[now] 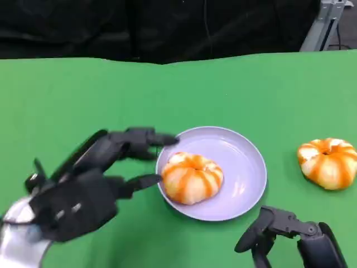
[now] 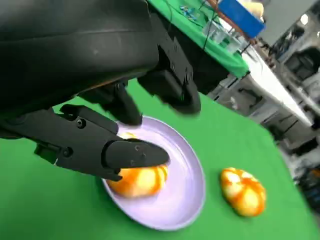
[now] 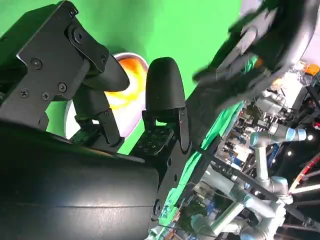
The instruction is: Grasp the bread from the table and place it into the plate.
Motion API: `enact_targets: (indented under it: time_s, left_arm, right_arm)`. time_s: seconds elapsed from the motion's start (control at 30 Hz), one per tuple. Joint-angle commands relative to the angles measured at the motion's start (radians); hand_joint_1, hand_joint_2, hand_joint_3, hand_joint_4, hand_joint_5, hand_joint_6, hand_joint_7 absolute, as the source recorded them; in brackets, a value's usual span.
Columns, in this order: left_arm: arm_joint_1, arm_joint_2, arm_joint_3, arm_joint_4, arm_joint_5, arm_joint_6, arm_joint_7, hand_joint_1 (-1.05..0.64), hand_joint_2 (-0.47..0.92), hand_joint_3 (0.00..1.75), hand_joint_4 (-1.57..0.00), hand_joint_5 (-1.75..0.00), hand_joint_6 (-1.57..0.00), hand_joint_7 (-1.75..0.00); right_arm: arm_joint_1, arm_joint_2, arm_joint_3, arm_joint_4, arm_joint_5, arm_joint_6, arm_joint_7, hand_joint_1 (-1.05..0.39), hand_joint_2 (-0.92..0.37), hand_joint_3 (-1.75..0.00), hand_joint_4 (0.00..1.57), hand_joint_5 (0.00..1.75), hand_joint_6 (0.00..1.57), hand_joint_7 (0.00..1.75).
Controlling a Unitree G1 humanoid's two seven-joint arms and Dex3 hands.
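One orange-striped bread (image 1: 192, 177) lies in the lavender plate (image 1: 245, 162), so the left hand (image 1: 83, 190) hovers beside it, fingers spread and empty, while the right hand (image 1: 290, 234) waits unladen near the plate's rim.

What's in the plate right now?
One orange-striped bread lies in the lavender plate, toward its left side. The plate surface beneath the bread is covered. A second bread sits on the table outside it.

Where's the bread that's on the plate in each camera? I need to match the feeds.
Head view: bread on the plate, centre, on the plate's left half.
Left wrist view, lower middle, behind a fingertip.
Right wrist view, orange patch between the fingers.
Shared landmark: lilac plate.
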Motion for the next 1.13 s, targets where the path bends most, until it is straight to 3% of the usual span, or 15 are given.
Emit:
enact_targets:
  time_s: [0.03,0.17,0.33,0.63,1.13]
  left_arm:
    - [0.163,-0.065,0.052,-0.108,-0.056,0.024,0.077,0.06,0.43,1.23,-0.87,-1.24,-0.97,-0.78]
    - [0.312,-0.139,0.075,-0.17,-0.083,0.025,0.148,0.0,0.45,1.27,-0.85,-1.56,-0.84,-1.22]
    - [0.393,-0.169,0.096,-0.152,-0.155,-0.045,0.135,-0.09,0.41,1.39,-0.84,-1.74,-0.81,-1.49]
    - [0.398,-0.168,0.097,-0.066,-0.203,-0.174,0.105,-0.12,0.35,1.46,-0.85,-1.75,-0.81,-1.59]
    - [0.379,-0.169,0.096,-0.032,-0.197,-0.221,0.109,-0.05,0.3,1.52,-0.86,-1.75,-0.83,-1.57]
  right_arm:
    - [0.003,-0.007,-0.005,-0.005,0.019,-0.004,0.001,0.09,-0.19,-1.49,0.88,1.53,0.89,1.25]
    - [0.007,-0.015,-0.016,-0.01,0.013,-0.004,0.0,0.07,-0.2,-1.47,0.87,1.53,0.88,1.23]
    - [0.01,-0.017,-0.019,-0.017,0.027,0.002,0.011,0.07,-0.2,-1.47,0.86,1.52,0.89,1.23]
    - [0.014,-0.037,-0.038,-0.009,0.024,-0.019,0.007,0.05,-0.21,-1.45,0.87,1.5,0.89,1.23]
    - [0.024,-0.04,-0.041,-0.017,0.031,-0.023,0.013,0.07,-0.21,-1.46,0.85,1.53,0.88,1.25]
